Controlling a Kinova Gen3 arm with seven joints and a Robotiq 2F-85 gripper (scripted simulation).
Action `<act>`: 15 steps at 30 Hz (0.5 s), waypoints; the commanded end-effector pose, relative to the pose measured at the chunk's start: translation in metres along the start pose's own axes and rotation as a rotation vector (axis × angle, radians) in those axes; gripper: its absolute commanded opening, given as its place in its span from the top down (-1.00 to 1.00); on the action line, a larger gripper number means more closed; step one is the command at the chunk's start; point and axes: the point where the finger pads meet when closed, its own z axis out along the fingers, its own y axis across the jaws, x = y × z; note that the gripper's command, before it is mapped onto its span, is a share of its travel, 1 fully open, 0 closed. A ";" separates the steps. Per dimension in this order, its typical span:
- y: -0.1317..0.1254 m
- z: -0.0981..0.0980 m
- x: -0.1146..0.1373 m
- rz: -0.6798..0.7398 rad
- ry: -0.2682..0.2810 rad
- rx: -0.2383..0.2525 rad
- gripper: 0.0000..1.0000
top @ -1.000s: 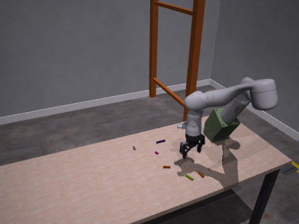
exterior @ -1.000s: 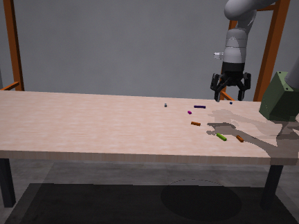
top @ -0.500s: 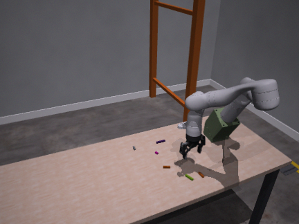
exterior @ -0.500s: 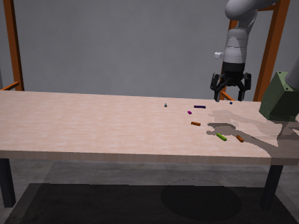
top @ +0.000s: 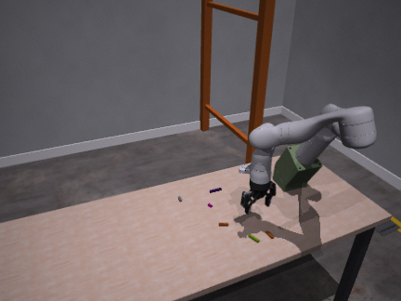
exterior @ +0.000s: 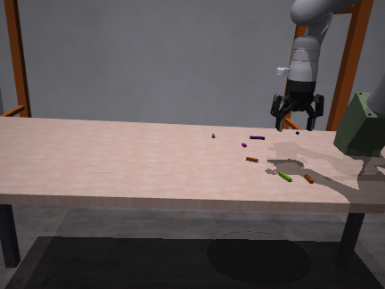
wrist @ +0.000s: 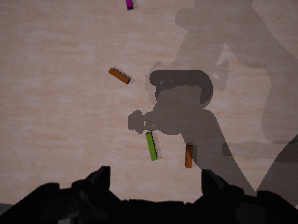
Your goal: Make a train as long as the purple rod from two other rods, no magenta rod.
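With its fingers apart, the tool [top: 258,204] [exterior: 295,127] [wrist: 155,177] is being held above the worktop [top: 116,242] [exterior: 134,165] [wrist: 60,110], clear of the lime rod [top: 253,238] [exterior: 285,177] [wrist: 151,146].

Looks like a robotics lab or workshop bay, judging by the jointed arm [top: 302,135] [exterior: 305,64] on a green block [top: 289,172] [exterior: 354,129] near three o'clock in the top view, above a long pale wood-look table [top: 116,242] [exterior: 134,169] [wrist: 50,125] with dark legs. Also suggests a work area through the orange frame [top: 205,70] [exterior: 349,67] at twelve to one o'clock there, plain grey walls [top: 93,70] [exterior: 156,58] and mottled, concrete-like floor [top: 93,176] [exterior: 156,223].
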 end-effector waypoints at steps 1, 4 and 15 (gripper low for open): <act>-0.002 -0.001 -0.001 0.023 0.005 0.012 -1.00; -0.003 -0.001 -0.001 0.023 0.005 0.013 -1.00; -0.003 -0.002 -0.003 0.038 0.008 0.017 -1.00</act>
